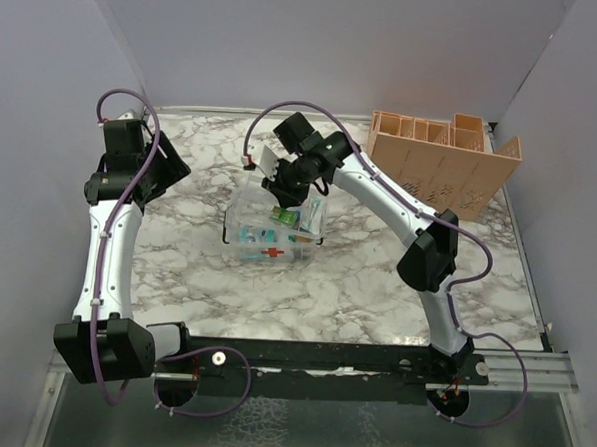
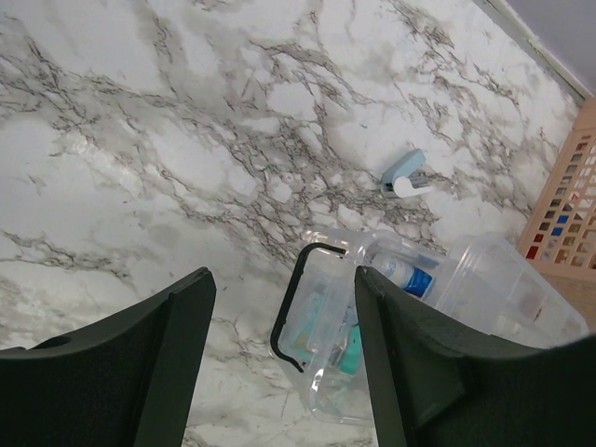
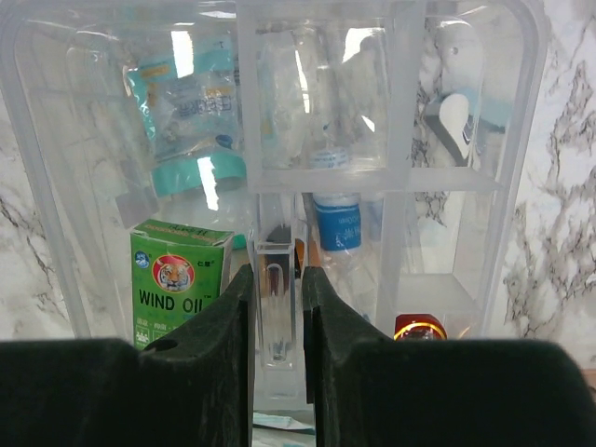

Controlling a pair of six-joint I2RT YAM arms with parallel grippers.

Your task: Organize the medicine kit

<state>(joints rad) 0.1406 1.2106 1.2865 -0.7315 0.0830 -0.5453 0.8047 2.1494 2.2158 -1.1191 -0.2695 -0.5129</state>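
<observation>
1. My right gripper (image 3: pixel 277 279) reaches down over the medicine kit (image 1: pixel 268 240) mid-table, jaws narrow, pinching a clear upright tab (image 3: pixel 277 307) on it.
2. My left gripper (image 2: pixel 279 279) hangs off to the left, jaws wide, holding nothing.
3. The kit's see-through plastic and boxy, with a black handle (image 2: pixel 291 312) and a green Wind Oil box (image 3: pixel 182 279) inside.
4. Glossy marble table (image 1: pixel 355 287), peach slotted organizer (image 1: pixel 437 166) back right, plain pale walls (image 1: pixel 318 44).

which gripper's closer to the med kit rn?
Right. The right gripper is on the medicine kit, its jaws pinching a clear plastic part of it. The left gripper hangs open off to the kit's left in the top view, not touching it.
</observation>
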